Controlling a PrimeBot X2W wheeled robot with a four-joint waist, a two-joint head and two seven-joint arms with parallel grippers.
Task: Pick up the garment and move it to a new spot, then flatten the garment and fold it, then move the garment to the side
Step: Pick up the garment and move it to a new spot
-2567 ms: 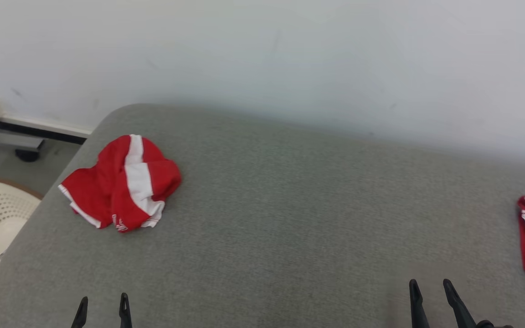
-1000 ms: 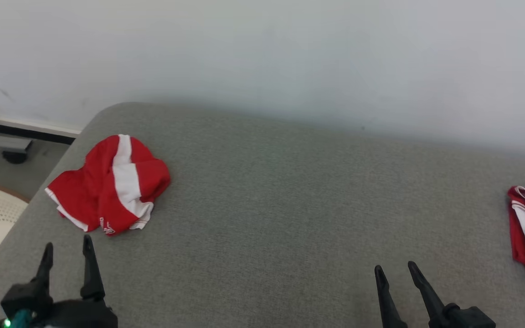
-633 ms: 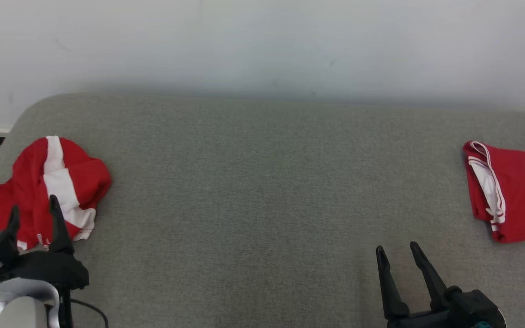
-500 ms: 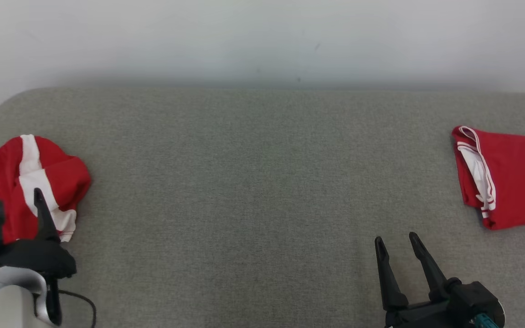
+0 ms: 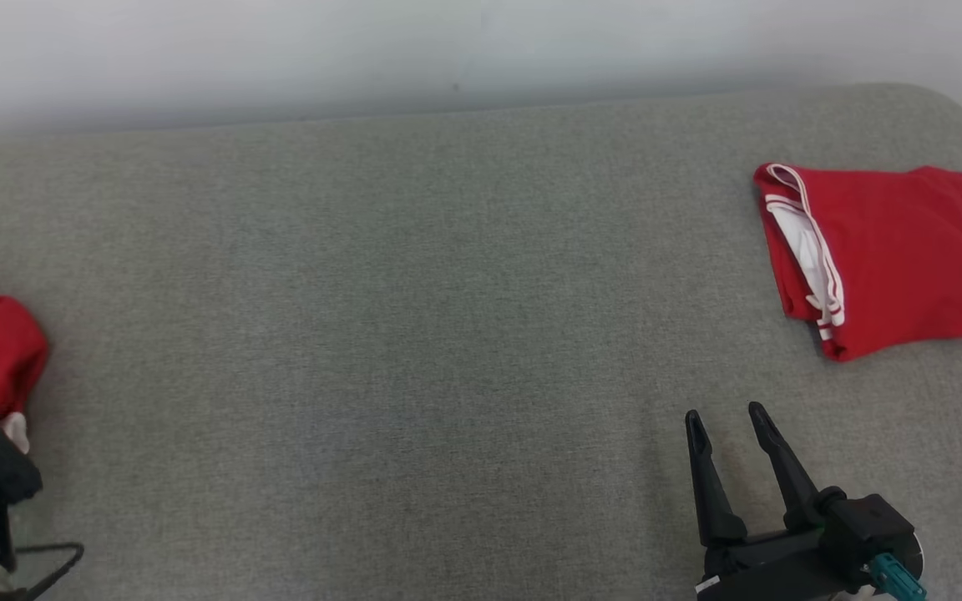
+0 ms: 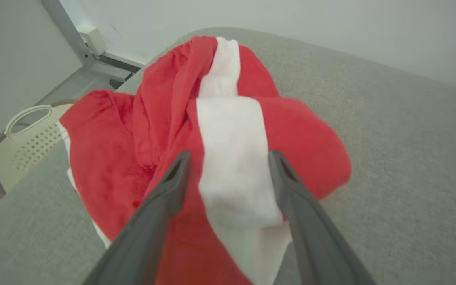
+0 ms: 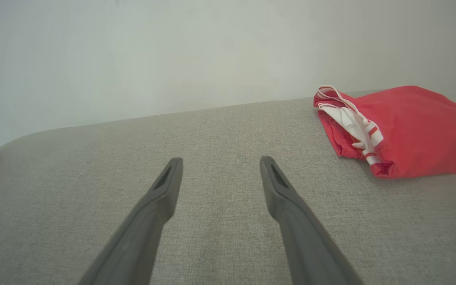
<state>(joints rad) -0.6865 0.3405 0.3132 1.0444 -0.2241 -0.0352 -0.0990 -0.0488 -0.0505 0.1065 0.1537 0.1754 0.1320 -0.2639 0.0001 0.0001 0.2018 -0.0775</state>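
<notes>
Looking over a grey woven upholstered surface [image 5: 414, 334] with rounded corners, butting against a plain pale wall [image 5: 281, 50]; noting, in the left wrist view, a strip of grey floor [image 6: 65, 87] past the surface's edge and a slanting grey metal post [image 6: 67, 33] by the wall.

Logging the left gripper [image 6: 228, 155] with fingers spread wide, clasping nothing; finding the crumpled garment [image 6: 228, 118], red with a broad white stripe, on the surface directly ahead of and under the fingertips, with the stripe lined up between the two fingers; not managing to tell whether the fingers are touching cloth.

Logging the right gripper [image 5: 724, 411] likewise spread wide and empty, hovering over a bare part of the surface; placing a folded red garment [image 5: 890, 250] with white trim ahead and to the right of its fingers, well apart from them; placing the crumpled garment far off to its left.

Noting a cream perforated basket [image 6: 26, 138] with a loop handle to the left of the left gripper, below the surface's edge; not seeing into it, so leaving its contents unrecorded.
</notes>
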